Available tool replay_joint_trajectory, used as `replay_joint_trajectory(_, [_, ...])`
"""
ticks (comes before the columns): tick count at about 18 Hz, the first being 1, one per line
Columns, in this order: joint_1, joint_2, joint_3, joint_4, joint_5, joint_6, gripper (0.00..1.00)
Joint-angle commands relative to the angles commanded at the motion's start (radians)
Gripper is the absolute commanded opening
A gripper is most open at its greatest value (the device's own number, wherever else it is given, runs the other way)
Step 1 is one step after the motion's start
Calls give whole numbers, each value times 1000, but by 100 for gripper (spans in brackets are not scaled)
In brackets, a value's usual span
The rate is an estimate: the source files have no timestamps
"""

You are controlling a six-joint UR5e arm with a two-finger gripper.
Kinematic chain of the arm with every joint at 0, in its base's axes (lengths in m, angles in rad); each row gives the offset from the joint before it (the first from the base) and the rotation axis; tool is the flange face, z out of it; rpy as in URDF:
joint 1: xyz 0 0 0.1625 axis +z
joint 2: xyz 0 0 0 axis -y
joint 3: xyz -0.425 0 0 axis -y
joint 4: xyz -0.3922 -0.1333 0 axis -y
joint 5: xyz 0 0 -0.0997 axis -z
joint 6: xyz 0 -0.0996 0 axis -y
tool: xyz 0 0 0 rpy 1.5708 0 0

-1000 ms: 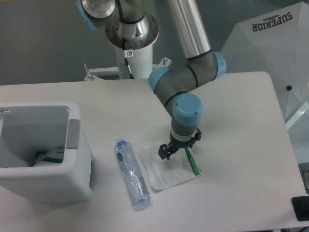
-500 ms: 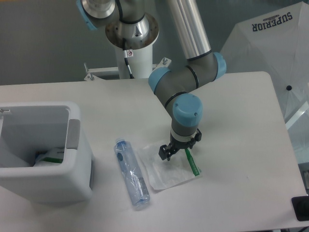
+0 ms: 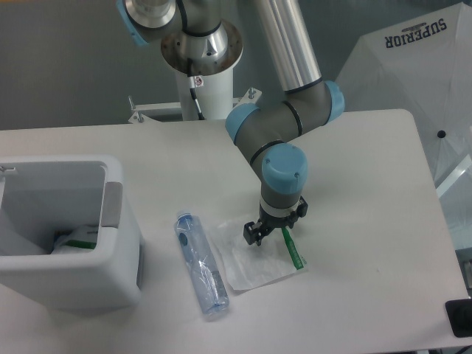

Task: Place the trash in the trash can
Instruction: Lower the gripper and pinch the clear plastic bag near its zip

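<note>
The single fixed camera looks down across the white desk [image 3: 354, 162]. The tool [image 3: 264, 234] points straight down over the upper right part of the crinkled white wrapper [image 3: 254, 257], right at its surface, its dark fingers on either side of the green edge strip's upper end. The fingers are parted and have not pinched the film. That vertical pose suits a flat sheet, which likely has to be pinched from above near a raised crease.

The wrapper lies flat near the middle of the desk, its green strip running from upper left to lower right along the right edge. Just to its left, touching or nearly so, lies the clear bluish plastic bottle [image 3: 199, 265] on its side, long axis running from upper left to lower right, cap end toward the far side.

The white trash can [image 3: 110, 273] stands at the left edge, well apart from both items, open upward, with something white and green [image 3: 77, 240] already inside.
</note>
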Motion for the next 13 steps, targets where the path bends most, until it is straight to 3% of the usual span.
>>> replay_joint_trajectory(11, [-3,11,0,0,0,2,65])
replay_joint_trajectory(13, [-3,11,0,0,0,2,58])
